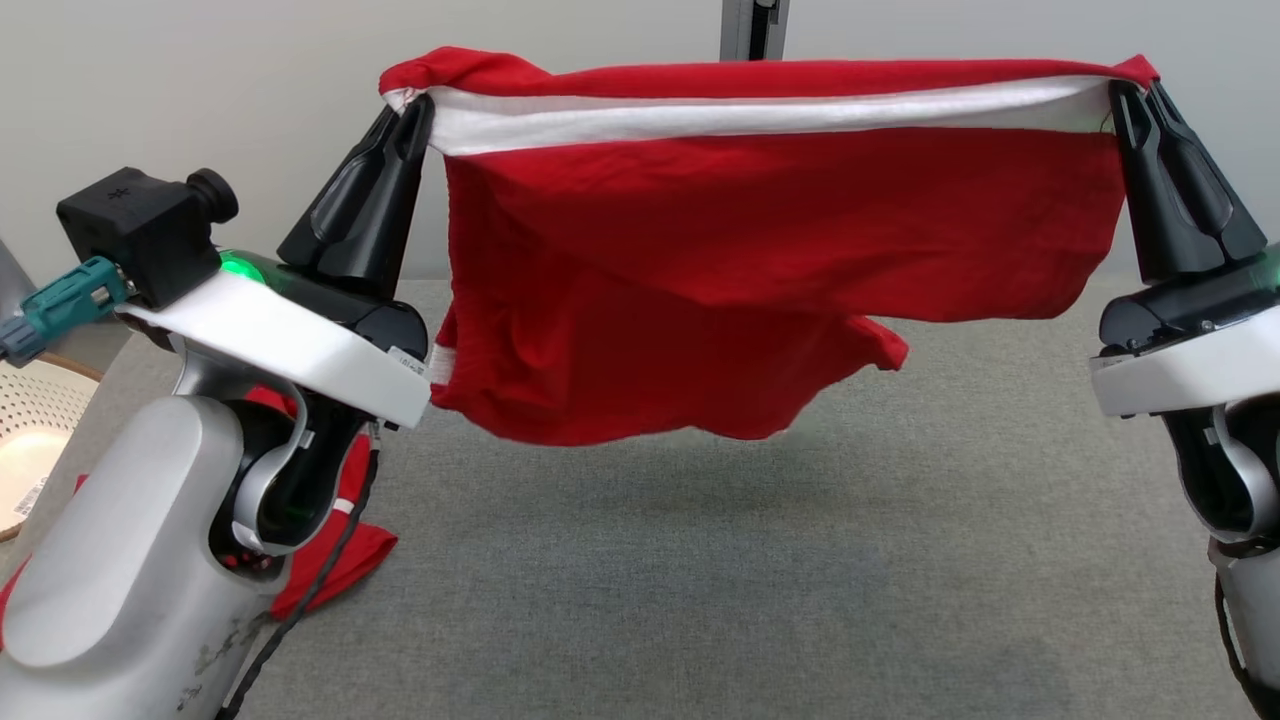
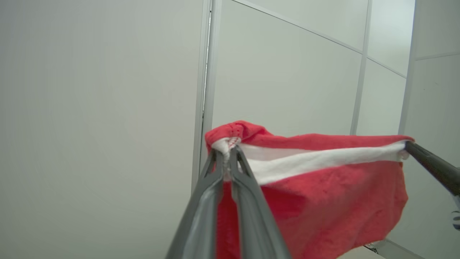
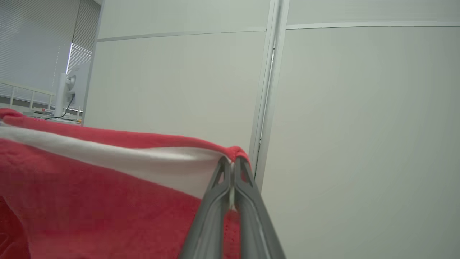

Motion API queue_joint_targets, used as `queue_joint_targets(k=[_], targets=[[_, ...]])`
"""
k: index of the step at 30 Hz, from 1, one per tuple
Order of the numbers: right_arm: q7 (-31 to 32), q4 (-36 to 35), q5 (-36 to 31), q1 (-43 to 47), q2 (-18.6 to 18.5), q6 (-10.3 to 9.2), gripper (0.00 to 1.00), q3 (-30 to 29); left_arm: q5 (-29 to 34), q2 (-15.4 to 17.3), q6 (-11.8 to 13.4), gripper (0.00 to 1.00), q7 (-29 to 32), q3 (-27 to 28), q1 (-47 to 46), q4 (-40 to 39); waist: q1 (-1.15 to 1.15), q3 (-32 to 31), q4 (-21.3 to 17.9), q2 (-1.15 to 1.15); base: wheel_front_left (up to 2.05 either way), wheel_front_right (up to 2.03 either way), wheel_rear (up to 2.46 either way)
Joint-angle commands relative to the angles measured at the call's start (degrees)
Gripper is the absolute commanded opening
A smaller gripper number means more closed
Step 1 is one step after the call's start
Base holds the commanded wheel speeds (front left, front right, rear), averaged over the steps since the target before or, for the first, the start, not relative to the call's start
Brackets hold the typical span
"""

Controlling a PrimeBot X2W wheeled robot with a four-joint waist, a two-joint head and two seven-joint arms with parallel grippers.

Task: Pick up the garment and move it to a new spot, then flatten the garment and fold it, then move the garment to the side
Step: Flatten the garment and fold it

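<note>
A red garment [image 1: 760, 250] with a white band along its top hangs stretched in the air between my two grippers, above the grey table [image 1: 700, 560]. My left gripper [image 1: 412, 100] is shut on its top left corner, and my right gripper [image 1: 1128, 88] is shut on its top right corner. The lower edge hangs free and wrinkled, clear of the table. In the left wrist view my left gripper [image 2: 227, 153] pinches the bunched white and red corner of the garment [image 2: 323, 201]. The right wrist view has my right gripper [image 3: 231, 162] shut on the garment [image 3: 107, 194].
More red cloth [image 1: 340, 545] lies on the table at the left, partly behind my left arm. A pale perforated basket [image 1: 40, 440] stands past the table's left edge. A white wall and a metal post [image 1: 752, 28] rise behind the table.
</note>
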Motion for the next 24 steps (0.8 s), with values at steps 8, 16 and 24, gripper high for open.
queue_joint_targets(k=[8,16,24], targets=[[3.31,-0.59,-0.2,-1.4,-0.43,-0.02,0.0,-1.52,-2.3,1.61,2.43,0.0,3.92,2.09,-1.98,-2.8,0.0,4.15,-1.29,0.0,0.0,0.0,0.0],[6.03,5.64,0.54,-18.19,-1.74,-0.02,0.0,1.93,-2.65,-0.13,0.8,0.0,7.5,2.94,-16.24,5.17,0.0,17.51,-2.95,0.0,0.0,0.0,0.0],[-1.28,25.21,-3.65,-43.19,1.24,-0.03,0.0,9.01,-2.07,-3.83,-3.76,0.0,3.41,5.27,-35.63,24.0,0.0,26.82,-6.27,0.0,0.0,0.0,0.0]])
